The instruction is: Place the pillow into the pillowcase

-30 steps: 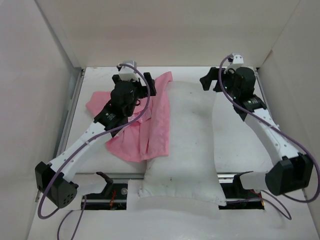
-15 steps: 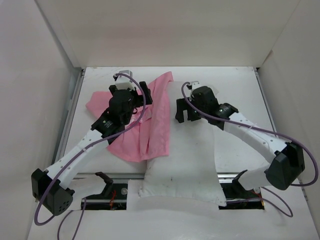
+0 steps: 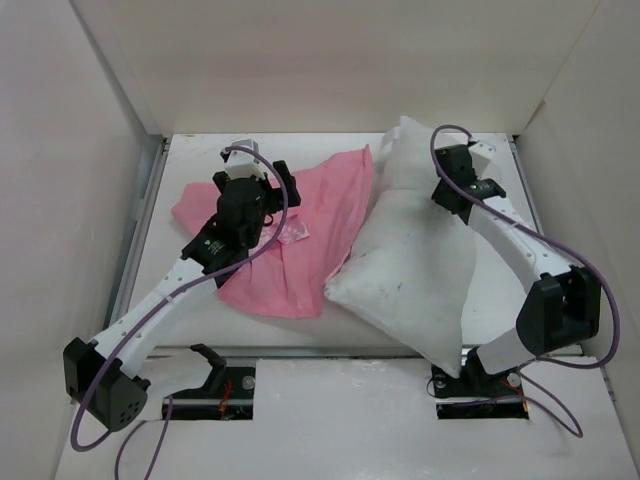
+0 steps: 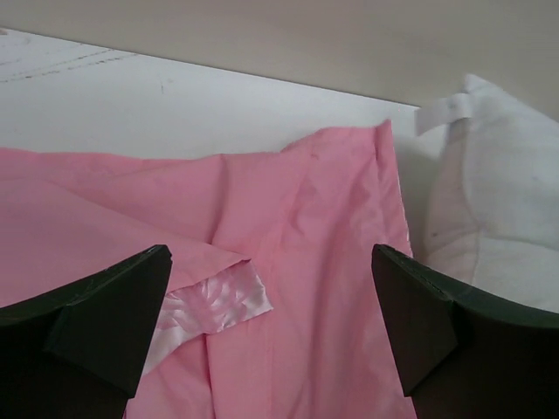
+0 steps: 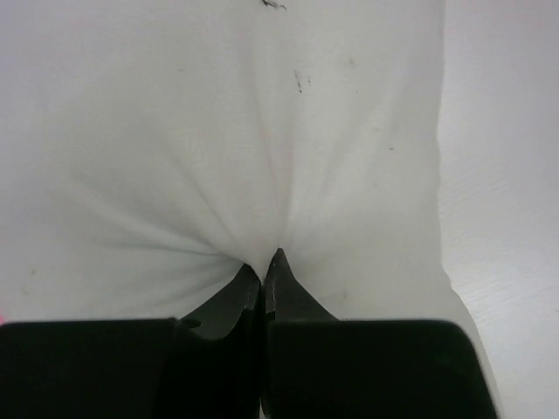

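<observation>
1. Two arms reach over the white tabletop [image 3: 190,170], one toward each fabric item.
2. The large plump white rectangular pillow [image 3: 410,270] lies on the right half of the table. It is turned on a diagonal, with one corner far up by the back wall and the opposite corner at the near edge.
3. The right gripper [image 3: 450,200] sits on the pillow's far right part. In the right wrist view its two black fingers [image 5: 284,292] are pressed tip to tip, and a pinch of the white pillow [image 5: 218,131] cover is caught between them. Creases fan out from the pinch.
4. The thin pink satin pillowcase [image 3: 300,230] lies crumpled and flat on the left half of the table, matte face up. A small folded-back patch shows the shiny embossed face [image 4: 218,301].
5. The pillowcase's right edge meets the pillow's left side, and the pillow is entirely outside the case.
6. The left gripper [image 3: 270,185] hangs over the far middle of the pillowcase [image 4: 306,262]. Its jaws are spread wide and nothing is gripped between them. The tips do not touch the cloth.
7. In the left wrist view the pillow [image 4: 498,218] rises at the right, with a small white fabric tag [image 4: 441,112] standing off its far corner.
</observation>
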You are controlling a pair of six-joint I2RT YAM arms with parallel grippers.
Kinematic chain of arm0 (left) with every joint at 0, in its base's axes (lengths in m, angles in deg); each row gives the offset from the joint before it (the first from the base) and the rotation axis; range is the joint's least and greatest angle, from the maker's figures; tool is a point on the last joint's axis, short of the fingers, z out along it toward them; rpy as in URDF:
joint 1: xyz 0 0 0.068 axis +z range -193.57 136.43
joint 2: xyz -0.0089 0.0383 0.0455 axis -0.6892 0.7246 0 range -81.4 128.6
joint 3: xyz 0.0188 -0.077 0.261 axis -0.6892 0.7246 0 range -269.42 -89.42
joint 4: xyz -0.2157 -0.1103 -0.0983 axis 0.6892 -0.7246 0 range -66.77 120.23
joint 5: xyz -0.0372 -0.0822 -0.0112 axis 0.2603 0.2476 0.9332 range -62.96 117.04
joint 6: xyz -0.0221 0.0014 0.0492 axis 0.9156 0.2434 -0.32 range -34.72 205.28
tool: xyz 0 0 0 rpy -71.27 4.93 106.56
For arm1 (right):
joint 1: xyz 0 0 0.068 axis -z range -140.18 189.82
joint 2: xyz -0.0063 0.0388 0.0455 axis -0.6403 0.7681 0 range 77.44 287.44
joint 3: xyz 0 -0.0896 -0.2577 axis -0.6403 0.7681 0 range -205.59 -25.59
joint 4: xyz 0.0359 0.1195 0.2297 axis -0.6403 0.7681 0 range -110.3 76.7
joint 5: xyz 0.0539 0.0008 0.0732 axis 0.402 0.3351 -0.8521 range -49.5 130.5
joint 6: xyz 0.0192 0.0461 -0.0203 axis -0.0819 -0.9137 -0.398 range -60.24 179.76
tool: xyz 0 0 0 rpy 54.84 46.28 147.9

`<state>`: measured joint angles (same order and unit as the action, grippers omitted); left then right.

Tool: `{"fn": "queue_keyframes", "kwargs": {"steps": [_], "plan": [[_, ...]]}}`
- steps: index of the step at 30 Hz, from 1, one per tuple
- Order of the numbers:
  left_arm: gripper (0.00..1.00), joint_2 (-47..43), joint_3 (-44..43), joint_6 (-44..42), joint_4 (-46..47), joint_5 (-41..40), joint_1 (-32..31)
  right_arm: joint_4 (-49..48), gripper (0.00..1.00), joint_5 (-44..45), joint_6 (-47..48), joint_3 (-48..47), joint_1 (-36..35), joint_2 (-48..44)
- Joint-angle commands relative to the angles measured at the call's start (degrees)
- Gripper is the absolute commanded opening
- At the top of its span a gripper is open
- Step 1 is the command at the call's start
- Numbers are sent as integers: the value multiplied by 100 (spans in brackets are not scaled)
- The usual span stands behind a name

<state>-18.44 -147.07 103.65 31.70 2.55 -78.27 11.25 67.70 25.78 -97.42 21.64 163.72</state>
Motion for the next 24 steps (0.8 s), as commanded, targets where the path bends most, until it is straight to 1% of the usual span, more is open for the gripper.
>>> {"fn": "queue_keyframes", "kwargs": {"steps": [1,2,4,7,8,9,11,12,13,15,16,17,18,19,20,21,22,23,24], "plan": [[100,67,78,288,19,-214,173,615,0,1787,-206,-532,235,-103],[100,215,139,342,19,-214,174,668,0,1876,-206,-594,235,-155],[100,435,140,448,72,-92,367,668,0,1824,-144,-647,235,-155],[100,1032,79,650,72,163,595,344,0,1377,188,-561,235,11],[100,1199,-26,650,72,225,665,282,5,1158,259,-508,235,73],[100,1541,-88,650,20,225,718,281,24,1156,260,-507,235,230],[100,1894,-272,650,-147,200,798,535,48,1348,260,-848,235,371],[100,2061,-473,650,-243,147,876,536,72,1349,382,-963,235,372],[100,2376,-562,711,-427,94,947,606,77,1428,522,-1069,288,424],[100,2676,-764,852,-577,15,1043,607,82,1428,742,-1323,288,293],[100,2965,-826,939,-657,14,1183,546,86,1315,1013,-1385,288,110],[100,3107,-879,1019,-805,119,1254,354,87,1097,1277,-1386,288,-5],[100,3239,-932,1141,-807,190,1325,195,92,363,1567,-1386,288,-128],[100,3362,-993,1195,-868,260,1412,37,100,-114,1874,-1334,288,-407],[100,3598,-994,1195,-868,391,1544,-260,100,-667,2521,-1264,288,-523],[100,3696,-1046,1256,-868,453,1615,-359,100,-1447,2745,-1193,184,-629],[100,3793,-1099,1257,-868,454,1667,-430,100,-1785,2939,-1027,113,-717],[100,3968,-1099,1257,-868,454,1772,-430,100,-2058,3367,-965,-18,-779],[100,4057,-1152,1257,-920,454,1826,-500,100,-2174,3528,-895,-194,-840]]}}
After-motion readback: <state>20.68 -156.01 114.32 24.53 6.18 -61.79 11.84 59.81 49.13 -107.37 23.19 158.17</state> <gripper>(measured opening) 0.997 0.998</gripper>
